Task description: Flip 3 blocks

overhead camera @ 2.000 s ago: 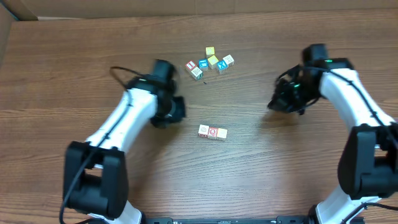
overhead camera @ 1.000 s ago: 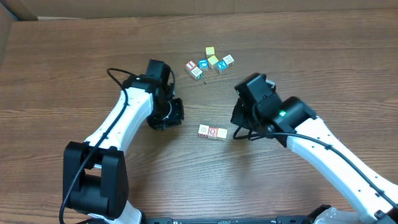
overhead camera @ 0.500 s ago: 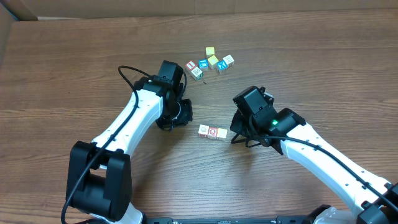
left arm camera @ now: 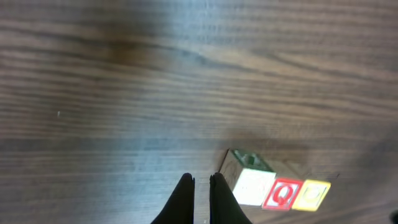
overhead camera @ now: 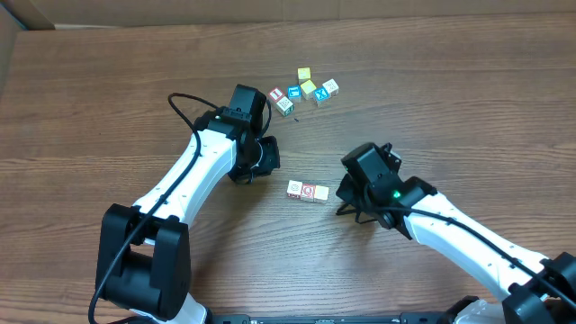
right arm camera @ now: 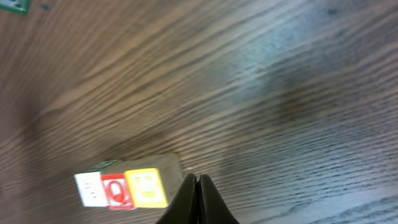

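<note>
Three small blocks [overhead camera: 308,192] lie side by side in a row at the middle of the table. Their top faces are whitish [left arm camera: 252,186], red with a Q [left arm camera: 283,194] and yellow-framed [left arm camera: 311,195]. My left gripper [overhead camera: 268,166] is shut and empty, low over the wood just left of the whitish block [right arm camera: 90,190]; its tips [left arm camera: 200,181] stand apart from the block. My right gripper [overhead camera: 343,202] is shut and empty too, just right of the yellow-framed block [right arm camera: 147,188], its tips [right arm camera: 196,178] close to that block's end.
A loose cluster of other alphabet cubes [overhead camera: 304,90], with yellow, blue and red print, sits farther back. A cardboard wall [overhead camera: 18,13] borders the table's far left corner. The left arm's black cable [overhead camera: 180,103] loops above the wood.
The right arm has swung in from the far right to the row's right end and has now dropped slightly toward the front. The left gripper has moved right, closer to the row's left end.
</note>
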